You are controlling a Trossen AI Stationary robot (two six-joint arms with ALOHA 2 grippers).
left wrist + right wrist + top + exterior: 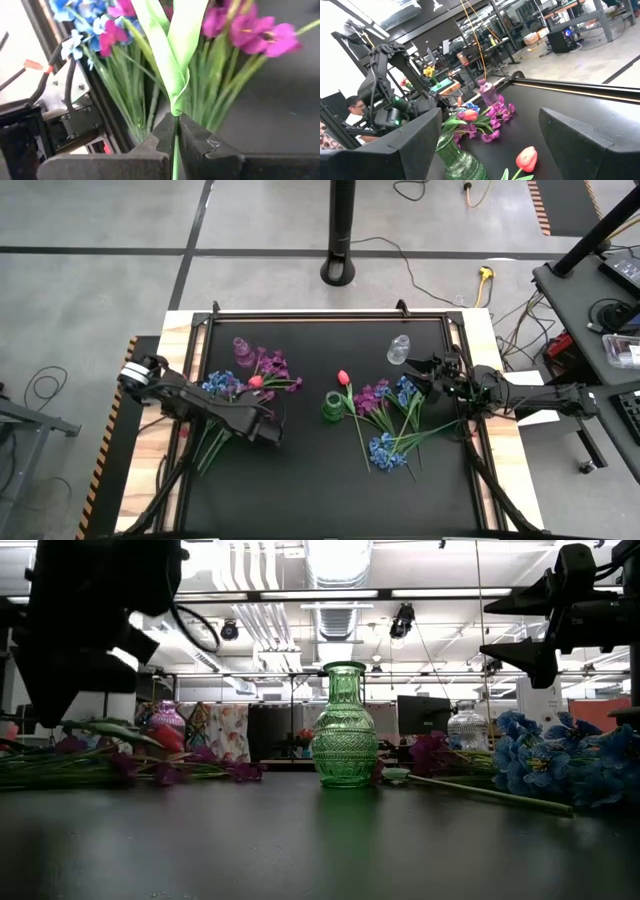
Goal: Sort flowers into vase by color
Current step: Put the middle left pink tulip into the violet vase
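Note:
My left gripper (262, 405) (175, 134) is over the left half of the mat, shut on a green-stemmed flower. A red tulip bud (255, 381) (168, 737) shows just beyond it, above a pile of blue blooms (222, 385) and purple sprays (272, 365). A pink vase (242, 350), a green vase (332, 407) (345, 730) and a clear vase (399, 350) stand upright on the mat. My right gripper (415, 368) (492, 137) hangs open, raised above a second pile: a red tulip (343, 377) (526, 159), purple sprays (372, 395) and blue blooms (388, 452). My left gripper pinches one thin green stem (175, 125) between its two fingers (200, 145), just below where two long leaves (175, 55) split off. The stem runs on past the fingertips over the left pile. The wrist view does not show the bud.
A raised black frame (330, 315) borders the mat, with wooden table edges (150, 470) outside it. Bare mat lies along the near side (320, 490). A black pole base (342, 270) stands on the floor beyond the far edge. A person (352, 107) sits in the room beyond.

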